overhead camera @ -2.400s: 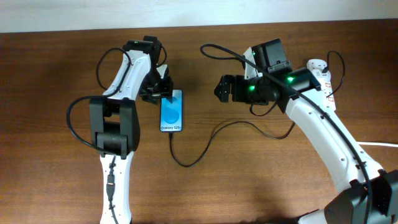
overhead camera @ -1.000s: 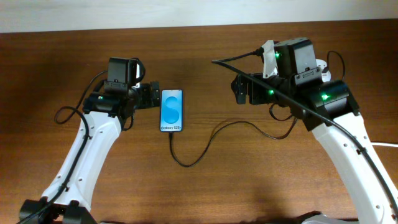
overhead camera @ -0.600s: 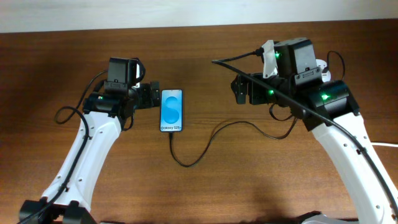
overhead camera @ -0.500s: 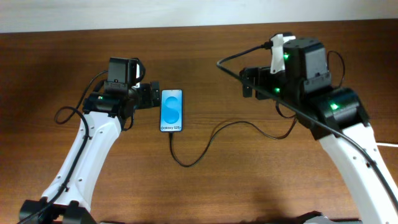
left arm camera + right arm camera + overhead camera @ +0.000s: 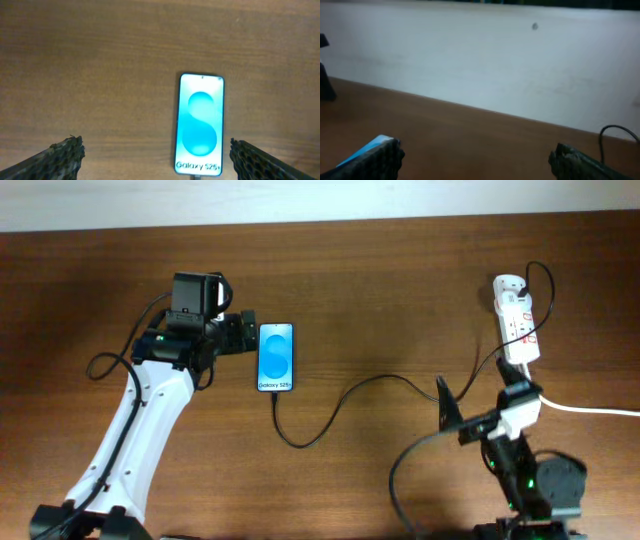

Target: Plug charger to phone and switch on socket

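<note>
Phone [image 5: 276, 357]: flat on the table [image 5: 380, 280], screen up and lit, left of centre. Charger [image 5: 330, 415]: the black cable meets the phone's lower edge, loops loosely over the wood and runs to the socket [image 5: 517, 320] at far right. The plug tip looks seated, though the joint is too small to confirm.

Hazards, as judged:
1. A sideways brush from the left gripper [image 5: 156, 150] could slide the phone and tug the tip loose.
2. The slack loop lies between the 2 arms, so a reach toward the socket may snag it.
3. The strip is unheld, so a push on its switch may shove it rather than click it. The switch state cannot be read.

Left gripper: 2 fingers [image 5: 65, 156] spread wide, holding nothing. The phone lies ahead of the tips, toward 1 side of the gap and touching neither. Seen from overhead, the gripper sits just beside the phone's upper left corner.

Right gripper [image 5: 477, 152]: fingers wide, empty, well apart from the phone, with its arm [image 5: 515, 450] folded low near the socket's white cord [image 5: 590, 410].
</note>
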Controlling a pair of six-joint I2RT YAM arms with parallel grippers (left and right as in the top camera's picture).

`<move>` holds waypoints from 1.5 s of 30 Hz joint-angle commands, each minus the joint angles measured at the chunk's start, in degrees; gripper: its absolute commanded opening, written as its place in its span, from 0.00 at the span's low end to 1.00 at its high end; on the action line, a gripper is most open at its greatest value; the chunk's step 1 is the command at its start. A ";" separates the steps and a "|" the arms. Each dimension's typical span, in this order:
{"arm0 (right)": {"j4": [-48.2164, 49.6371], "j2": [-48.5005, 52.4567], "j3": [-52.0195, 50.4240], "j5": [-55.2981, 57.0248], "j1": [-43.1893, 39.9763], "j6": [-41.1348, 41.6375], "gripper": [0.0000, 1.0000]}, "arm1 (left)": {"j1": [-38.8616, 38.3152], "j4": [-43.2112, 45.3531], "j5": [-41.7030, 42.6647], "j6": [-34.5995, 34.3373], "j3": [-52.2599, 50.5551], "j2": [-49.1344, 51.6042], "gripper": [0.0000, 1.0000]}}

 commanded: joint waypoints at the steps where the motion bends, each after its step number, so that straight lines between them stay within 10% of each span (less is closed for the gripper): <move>1: -0.04 -8.04 -6.40 3.15 -0.42 0.13 0.98 | -0.07 0.09 -0.44 -0.33 -0.22 -0.98 0.99; 36: -8.02 -17.62 -14.62 8.70 -0.37 3.28 0.98 | -0.07 0.09 -0.46 -0.33 -0.22 -0.98 1.00; 45: -30.82 23.85 35.78 5.97 -7.85 5.92 0.98 | -0.07 0.11 -0.46 -0.33 -0.22 -0.98 0.99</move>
